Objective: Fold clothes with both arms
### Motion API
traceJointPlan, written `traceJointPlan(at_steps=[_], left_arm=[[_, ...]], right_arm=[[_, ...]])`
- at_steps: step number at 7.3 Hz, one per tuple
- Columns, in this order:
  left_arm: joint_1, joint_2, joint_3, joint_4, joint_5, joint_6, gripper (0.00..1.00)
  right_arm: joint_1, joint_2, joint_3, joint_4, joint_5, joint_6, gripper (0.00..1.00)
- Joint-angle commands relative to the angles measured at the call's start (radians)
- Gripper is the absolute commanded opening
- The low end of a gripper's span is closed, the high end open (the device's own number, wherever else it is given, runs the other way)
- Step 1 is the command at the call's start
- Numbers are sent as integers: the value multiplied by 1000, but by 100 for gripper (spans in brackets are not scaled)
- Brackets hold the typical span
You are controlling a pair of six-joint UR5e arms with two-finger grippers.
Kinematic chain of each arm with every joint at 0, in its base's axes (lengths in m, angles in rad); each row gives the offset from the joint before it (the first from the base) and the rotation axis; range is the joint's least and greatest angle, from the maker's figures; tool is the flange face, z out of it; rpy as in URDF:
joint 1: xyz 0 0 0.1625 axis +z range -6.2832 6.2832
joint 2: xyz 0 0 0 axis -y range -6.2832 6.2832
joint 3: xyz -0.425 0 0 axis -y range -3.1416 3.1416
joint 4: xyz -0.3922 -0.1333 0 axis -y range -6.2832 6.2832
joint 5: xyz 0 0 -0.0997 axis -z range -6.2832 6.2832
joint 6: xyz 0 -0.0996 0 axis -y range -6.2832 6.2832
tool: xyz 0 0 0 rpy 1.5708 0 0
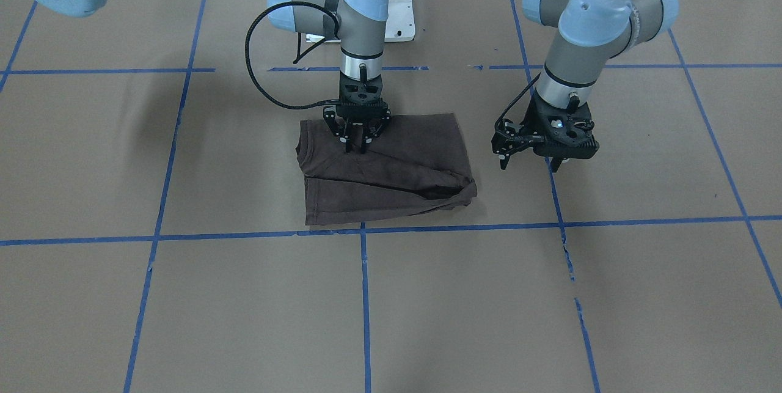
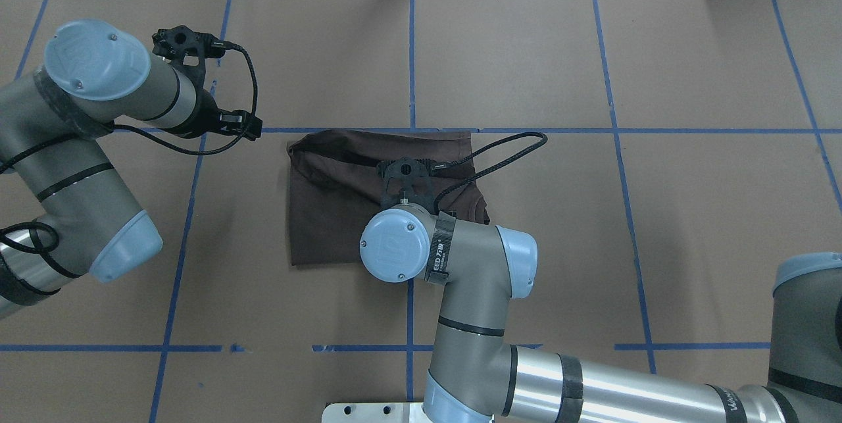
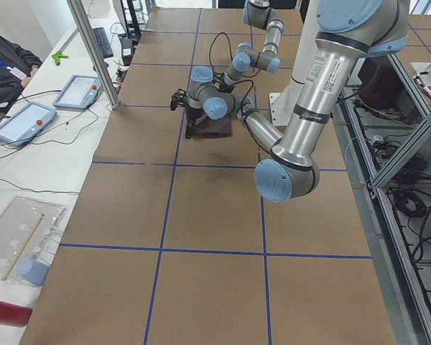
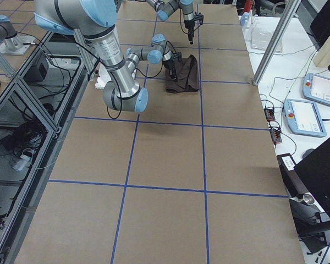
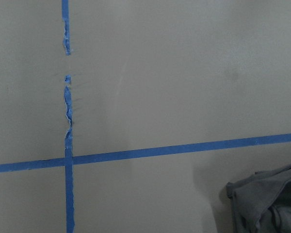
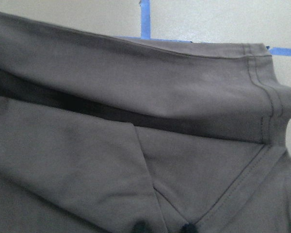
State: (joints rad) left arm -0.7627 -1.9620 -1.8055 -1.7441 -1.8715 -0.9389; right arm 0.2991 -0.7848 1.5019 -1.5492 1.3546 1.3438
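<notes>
- Right pincer (image 1: 357,147) is closing on the folded dark brown T-shirt (image 1: 397,179) near its robot-side edge, and creases fan out from that spot.
- Left pincer (image 1: 529,164) hangs just beside the cloth with its fingers apart.
- T-shirt lies rumpled on the brown-paper worktop (image 1: 183,319), which is gridded with blue tape (image 1: 244,236).

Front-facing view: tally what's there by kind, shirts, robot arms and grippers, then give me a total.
T-shirt: 1
Robot arms: 2, left arm and right arm
Grippers: 2, left gripper and right gripper
Total: 5
</notes>
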Motion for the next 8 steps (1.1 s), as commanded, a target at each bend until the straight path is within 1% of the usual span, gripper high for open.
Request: traceJointPlan(at_steps=[1,3,6,7,8], left_arm=[[-1,0,0,0,0,0,100],[-1,0,-9,2,0,-1,100],[-1,0,-8,2,0,-1,100],[-1,0,-8,0,0,-1,100],[-1,0,-8,2,0,0,100]], right_arm=[[0,2,0,3,0,9,0],[8,6,0,7,0,24,0],[92,12,0,24,3,14,0],[119,47,-37,26,8,14,0],[148,118,-133,27,17,12,0]])
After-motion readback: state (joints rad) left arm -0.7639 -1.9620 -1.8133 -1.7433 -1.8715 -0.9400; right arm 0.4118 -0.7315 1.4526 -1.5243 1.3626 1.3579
